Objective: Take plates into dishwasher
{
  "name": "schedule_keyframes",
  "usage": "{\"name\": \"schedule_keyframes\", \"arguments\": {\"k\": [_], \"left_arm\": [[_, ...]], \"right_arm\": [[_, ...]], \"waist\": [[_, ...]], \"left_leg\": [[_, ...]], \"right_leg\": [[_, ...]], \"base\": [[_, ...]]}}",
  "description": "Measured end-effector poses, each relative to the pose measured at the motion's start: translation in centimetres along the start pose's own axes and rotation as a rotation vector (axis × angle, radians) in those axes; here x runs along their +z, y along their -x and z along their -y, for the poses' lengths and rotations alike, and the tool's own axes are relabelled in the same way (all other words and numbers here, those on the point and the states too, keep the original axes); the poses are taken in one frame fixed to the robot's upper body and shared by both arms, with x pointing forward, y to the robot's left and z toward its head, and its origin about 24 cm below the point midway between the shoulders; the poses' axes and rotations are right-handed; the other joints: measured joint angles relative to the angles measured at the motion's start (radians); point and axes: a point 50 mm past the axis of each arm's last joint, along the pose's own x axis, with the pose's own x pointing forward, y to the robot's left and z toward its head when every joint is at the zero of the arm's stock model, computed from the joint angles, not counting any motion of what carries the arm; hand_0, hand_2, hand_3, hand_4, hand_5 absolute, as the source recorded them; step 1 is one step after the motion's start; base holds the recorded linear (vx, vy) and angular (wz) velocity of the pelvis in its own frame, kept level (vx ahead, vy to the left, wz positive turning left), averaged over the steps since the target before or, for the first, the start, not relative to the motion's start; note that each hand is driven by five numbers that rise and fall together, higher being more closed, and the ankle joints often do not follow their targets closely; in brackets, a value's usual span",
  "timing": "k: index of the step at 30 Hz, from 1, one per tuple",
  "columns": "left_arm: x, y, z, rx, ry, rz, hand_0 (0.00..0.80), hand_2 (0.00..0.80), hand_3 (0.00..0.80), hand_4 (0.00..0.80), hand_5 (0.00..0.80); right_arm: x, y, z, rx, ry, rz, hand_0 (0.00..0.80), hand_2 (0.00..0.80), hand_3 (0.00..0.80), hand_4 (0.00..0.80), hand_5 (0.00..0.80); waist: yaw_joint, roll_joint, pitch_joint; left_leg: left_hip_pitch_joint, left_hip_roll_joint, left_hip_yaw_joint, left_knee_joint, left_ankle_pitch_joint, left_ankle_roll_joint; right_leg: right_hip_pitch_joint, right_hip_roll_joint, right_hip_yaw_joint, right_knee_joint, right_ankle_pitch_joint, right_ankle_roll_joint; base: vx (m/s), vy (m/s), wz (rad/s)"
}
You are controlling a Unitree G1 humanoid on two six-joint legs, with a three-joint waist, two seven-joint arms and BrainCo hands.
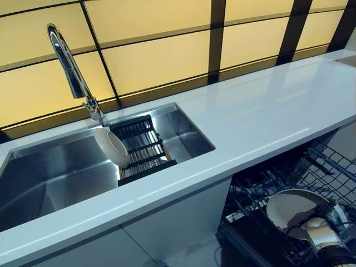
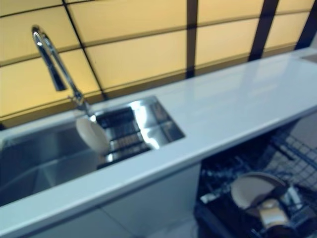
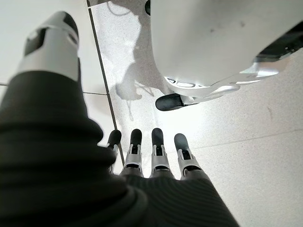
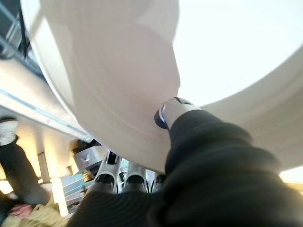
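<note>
The dishwasher rack (image 1: 328,167) is being partly overhung by the countertop (image 1: 267,119); its near part is being occupied by a held plate (image 1: 292,208).

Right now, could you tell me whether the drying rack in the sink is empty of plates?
No, one white plate stands on edge in the dark rack inside the sink.

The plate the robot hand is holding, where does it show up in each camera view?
Left eye view: the plate sits at lower right, over the dishwasher rack, pinched by the right robot hand.
Right eye view: the same plate is at lower right, below the counter edge.
Left wrist view: not in it.
Right wrist view: it fills the picture.
Shared landmark: the dishwasher rack.
</note>
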Motion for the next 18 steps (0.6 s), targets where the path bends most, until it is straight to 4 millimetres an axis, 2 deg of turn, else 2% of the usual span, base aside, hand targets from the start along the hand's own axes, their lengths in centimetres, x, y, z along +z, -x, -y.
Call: {"name": "schedule_keyframes", "arguments": {"k": [4, 13, 18], "left_arm": [[-0.2, 0.0, 0.0, -0.001, -0.007, -0.005, 0.000, 0.000, 0.000, 0.000, 0.000], [-0.5, 0.0, 0.1, 0.002, -0.009, -0.011, 0.000, 0.000, 0.000, 0.000, 0.000], [-1.1, -0.1, 0.5, -0.009, -0.011, -0.022, 0.000, 0.000, 0.000, 0.000, 0.000]], "right_arm": [[-0.2, 0.3, -0.4, -0.017, -0.005, -0.017, 0.800, 0.800, 0.800, 0.800, 0.800], [-1.2, 2.0, -3.0, 0.046, -0.037, -0.101, 0.800, 0.800, 0.800, 0.800, 0.800], [-2.0, 2.5, -3.9, 0.064, -0.029, -0.140, 0.800, 0.800, 0.800, 0.800, 0.800]], "waist": [[0.018, 0.002, -0.002], [0.022, 0.006, -0.005], [0.027, 0.021, -0.015]], "left_leg": [[0.000, 0.000, -0.001, 0.000, 0.000, 0.001], [-0.001, -0.003, -0.009, 0.001, 0.005, -0.002], [-0.001, -0.007, -0.015, 0.000, 0.005, -0.001]], "right_leg": [[0.000, 0.000, 0.000, 0.000, 0.000, 0.000], [0.005, -0.004, -0.009, 0.000, 0.000, 0.000], [0.008, -0.009, -0.012, 0.000, -0.001, 0.002]], "base": [[0.000, 0.000, 0.00], [-0.002, 0.004, 0.01], [-0.007, 0.009, 0.03]]}}
